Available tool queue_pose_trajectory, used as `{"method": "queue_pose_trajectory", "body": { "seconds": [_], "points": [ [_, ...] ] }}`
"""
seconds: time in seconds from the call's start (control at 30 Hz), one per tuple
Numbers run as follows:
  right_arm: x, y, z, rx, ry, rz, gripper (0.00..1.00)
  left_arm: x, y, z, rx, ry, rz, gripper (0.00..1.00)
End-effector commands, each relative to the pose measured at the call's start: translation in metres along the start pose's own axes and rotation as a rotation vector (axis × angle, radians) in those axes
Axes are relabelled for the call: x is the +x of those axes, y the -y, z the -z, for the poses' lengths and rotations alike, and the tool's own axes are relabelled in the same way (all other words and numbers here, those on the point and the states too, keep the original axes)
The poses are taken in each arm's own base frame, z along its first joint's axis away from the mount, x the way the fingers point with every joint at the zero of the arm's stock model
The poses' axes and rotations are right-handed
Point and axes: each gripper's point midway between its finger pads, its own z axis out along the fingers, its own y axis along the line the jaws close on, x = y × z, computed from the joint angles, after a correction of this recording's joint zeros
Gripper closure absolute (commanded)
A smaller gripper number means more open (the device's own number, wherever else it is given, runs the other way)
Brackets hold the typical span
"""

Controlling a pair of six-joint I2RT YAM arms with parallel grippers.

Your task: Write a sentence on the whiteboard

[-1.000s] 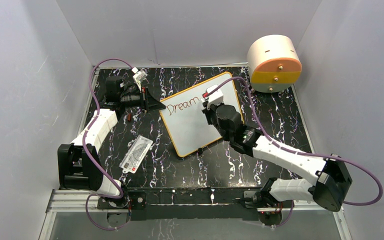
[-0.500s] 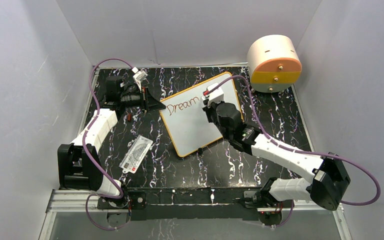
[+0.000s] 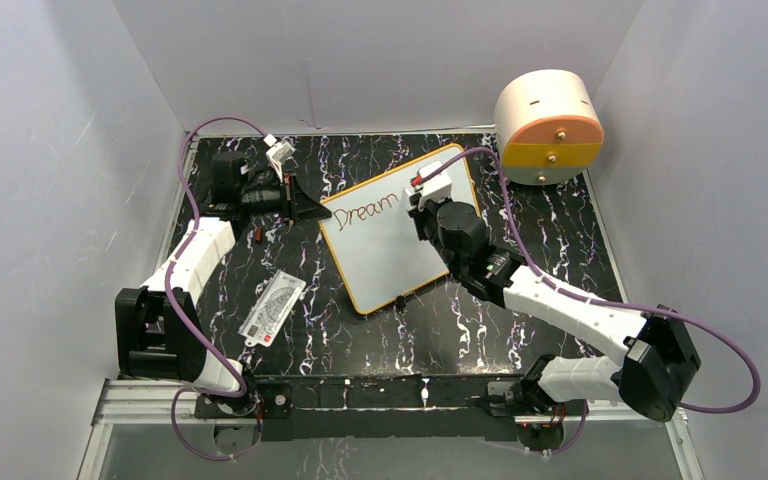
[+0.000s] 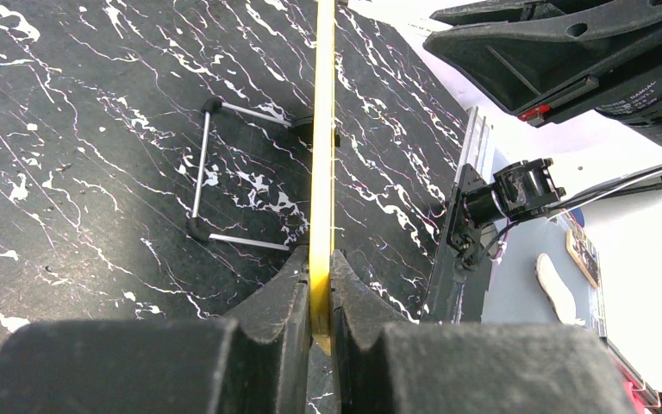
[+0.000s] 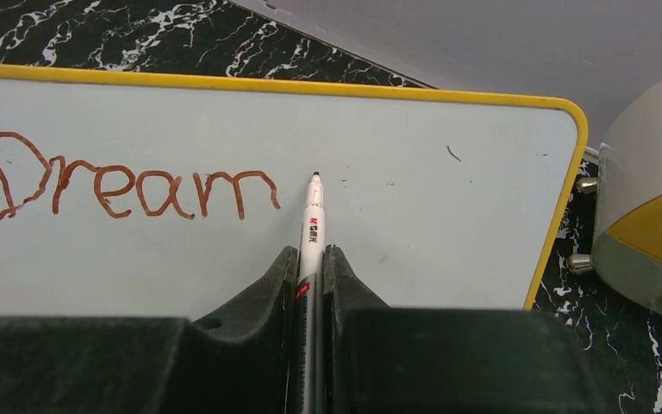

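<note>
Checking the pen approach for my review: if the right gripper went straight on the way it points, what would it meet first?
Most likely the whiteboard: the marker clamped in the right gripper leads, tip just right of "Dream". Whether it already touches is unclear.

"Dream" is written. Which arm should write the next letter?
Right. The right gripper holds the marker, its tip just past the "m" of the sentence. The left gripper is clamped on the whiteboard frame, apparently steadying it.
</note>
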Motion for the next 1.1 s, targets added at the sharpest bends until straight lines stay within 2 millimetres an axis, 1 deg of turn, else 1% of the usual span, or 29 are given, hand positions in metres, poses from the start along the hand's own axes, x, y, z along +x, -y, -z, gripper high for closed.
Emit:
{"method": "queue_pose_trajectory", "body": {
  "seconds": [0.0, 0.23, 0.6, 1.07],
  "points": [
    [-0.033, 0.004, -0.005, 0.008, 0.101, -0.043, 1.00, 0.025, -0.006, -0.010, -0.018, -0.071, 0.069, 1.00],
    [-0.030, -0.001, -0.011, -0.015, 0.089, -0.038, 1.00, 0.027, -0.007, -0.011, -0.018, -0.074, 0.075, 1.00],
    [-0.035, -0.010, -0.010, -0.068, 0.103, -0.048, 1.00, 0.026, -0.006, -0.011, -0.017, -0.074, 0.070, 1.00],
    [-0.014, -0.007, 0.001, -0.072, 0.039, -0.037, 1.00, 0.026, -0.008, -0.011, -0.026, -0.073, 0.069, 1.00]
  ]
}}
